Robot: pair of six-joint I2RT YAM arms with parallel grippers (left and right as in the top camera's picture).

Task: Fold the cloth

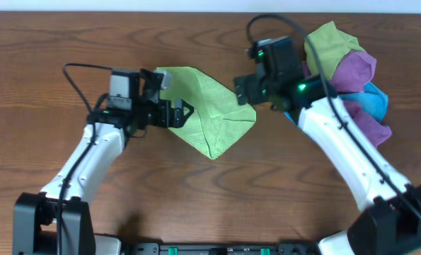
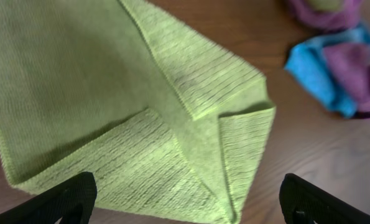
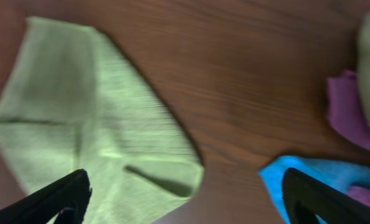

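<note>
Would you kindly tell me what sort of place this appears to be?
Most likely a robotics lab workbench for manipulation practice: a left arm and a right arm are set at a plain wooden table, with a lime-green cloth between them and a pile of coloured cloths nearby.

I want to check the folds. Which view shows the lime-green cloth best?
The left wrist view: the cloth fills it, with ribbing and folded flaps sharp. Overhead shows most of its outline, but small; the right wrist view shows it blurred and cropped.

White arms (image 1: 90, 159), black joints, black left claw (image 1: 187, 112) and right claw (image 1: 238, 91), looping black cables (image 1: 68, 69)
</note>
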